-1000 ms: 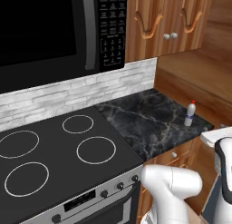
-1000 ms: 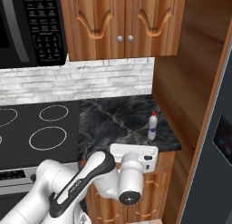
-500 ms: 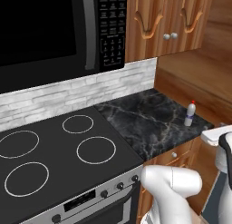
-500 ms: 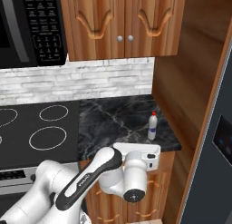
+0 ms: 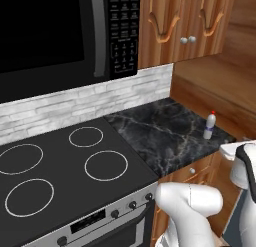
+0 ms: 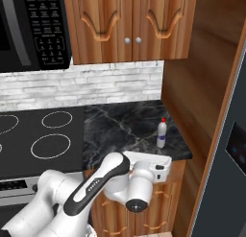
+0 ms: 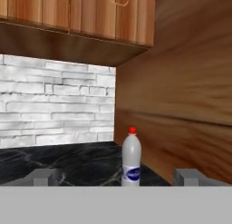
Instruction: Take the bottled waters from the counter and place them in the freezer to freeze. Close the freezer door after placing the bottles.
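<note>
Gripper [image 7: 116, 177]: spread wide, grasping nothing; fingertips [image 7: 44, 177] grey and blocky, cut off by the lower edge.
Bottle [image 7: 131, 157]: upright, long axis vertical, red cap at 12 o'clock; between the fingertips in the hand view, beyond them.
Bottle place: on the counter [image 6: 125, 128], near its front right corner, close to the wood wall [image 7: 181, 105].
Bottle look: whitish plastic, bluish label too small to read.
Counter: black marble, pale veins.
Freezer [image 6: 226, 154]: dark panel at 3 o'clock, cut off.
</note>
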{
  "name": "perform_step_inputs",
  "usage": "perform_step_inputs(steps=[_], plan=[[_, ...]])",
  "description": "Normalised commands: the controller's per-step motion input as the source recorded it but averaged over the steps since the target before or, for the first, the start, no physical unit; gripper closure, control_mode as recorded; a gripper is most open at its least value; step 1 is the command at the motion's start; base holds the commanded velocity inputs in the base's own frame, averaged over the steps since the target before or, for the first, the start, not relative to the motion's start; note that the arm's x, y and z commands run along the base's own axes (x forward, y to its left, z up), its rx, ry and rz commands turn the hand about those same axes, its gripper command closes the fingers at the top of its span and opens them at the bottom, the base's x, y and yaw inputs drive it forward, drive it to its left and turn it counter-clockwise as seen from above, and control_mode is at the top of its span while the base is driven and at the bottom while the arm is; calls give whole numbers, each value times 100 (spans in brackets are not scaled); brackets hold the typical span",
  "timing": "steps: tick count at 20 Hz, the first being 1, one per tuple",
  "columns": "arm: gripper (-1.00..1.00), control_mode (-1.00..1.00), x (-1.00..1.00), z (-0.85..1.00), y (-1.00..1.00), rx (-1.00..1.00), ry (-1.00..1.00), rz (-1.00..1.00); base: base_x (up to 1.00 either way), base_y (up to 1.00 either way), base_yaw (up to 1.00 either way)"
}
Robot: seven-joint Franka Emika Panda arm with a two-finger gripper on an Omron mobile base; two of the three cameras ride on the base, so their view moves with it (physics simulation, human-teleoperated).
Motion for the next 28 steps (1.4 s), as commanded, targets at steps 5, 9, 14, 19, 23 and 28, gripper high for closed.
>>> perform_step_inputs(steps=[5, 9, 14, 19, 23, 28], plan=[[-100, -100, 4, -6, 1, 0, 0, -12, 0, 0, 0], [-100, -100, 14, -8, 0, 0, 6, -10, 0, 0, 0], [-100, -100, 16, -10, 0, 0, 7, -9, 0, 0, 0], [-100, -100, 10, -9, 0, 0, 4, -2, 0, 0, 0], [-100, -100, 12, -1, 0, 0, 1, 0, 0, 0, 0], [-100, -100, 9, -1, 0, 0, 0, 3, 0, 0, 0]])
